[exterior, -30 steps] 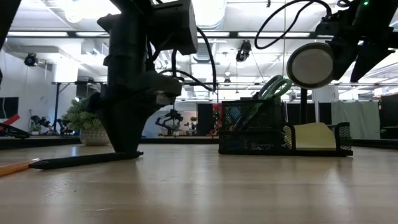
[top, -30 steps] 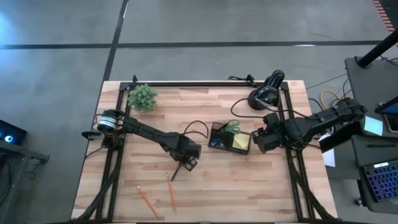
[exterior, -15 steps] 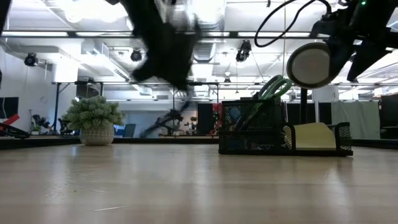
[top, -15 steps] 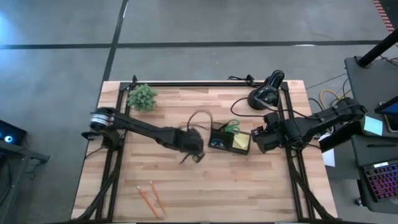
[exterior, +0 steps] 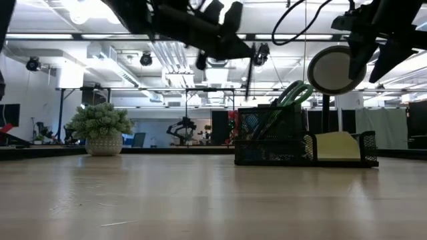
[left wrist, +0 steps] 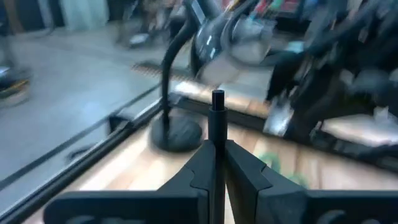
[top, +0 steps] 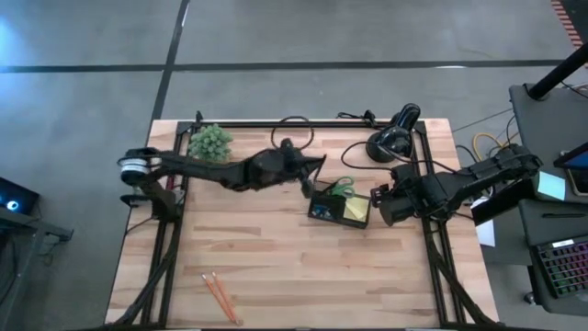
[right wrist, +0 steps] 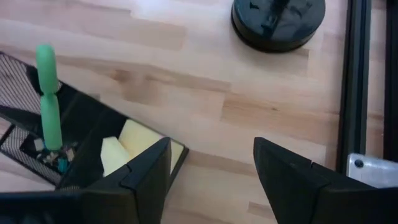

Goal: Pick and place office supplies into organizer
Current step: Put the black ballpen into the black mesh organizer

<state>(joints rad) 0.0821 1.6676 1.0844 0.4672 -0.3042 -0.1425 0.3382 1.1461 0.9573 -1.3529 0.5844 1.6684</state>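
Left gripper [left wrist: 216, 163] fingers are clamping a dark pen [left wrist: 217, 127], which is sticking up past the tips; the far end is blurring out. The organizer [top: 339, 205] is sitting just beyond and below them. Right gripper [right wrist: 211, 163] fingers are gaping, holding nothing, just beside the organizer's sticky-note pad [right wrist: 127, 144]. Only the high view is showing two orange pencils [top: 219, 297], close together. No readable writing.

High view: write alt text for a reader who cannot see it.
Left pincer, shut on a dark pen, hangs beside the black organizer. Right pincer waits open at its other end; two orange pencils lie near the table's front edge.
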